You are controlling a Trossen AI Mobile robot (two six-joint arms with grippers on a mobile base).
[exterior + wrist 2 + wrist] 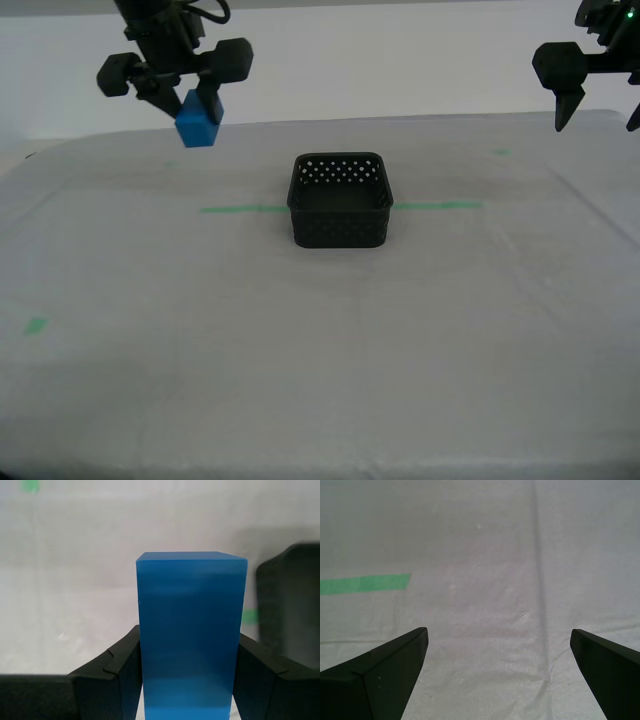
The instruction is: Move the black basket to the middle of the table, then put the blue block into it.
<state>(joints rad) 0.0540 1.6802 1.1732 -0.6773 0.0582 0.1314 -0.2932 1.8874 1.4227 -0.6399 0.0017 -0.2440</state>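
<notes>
The exterior view faces the table (pixel 320 400) from the front; both wrist views look down, probably obliquely, at its cloth.

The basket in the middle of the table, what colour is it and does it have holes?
The black basket has rows of small holes in its walls; the exterior view shows it best.

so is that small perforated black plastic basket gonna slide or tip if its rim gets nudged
The small perforated black plastic basket probably slides rather than tips: it sits low and wide on the grey-white cloth table. Hole-riddled walls and an empty inside suggest it is light, so a nudge likely shifts it. The cloth may drag a little.
</notes>
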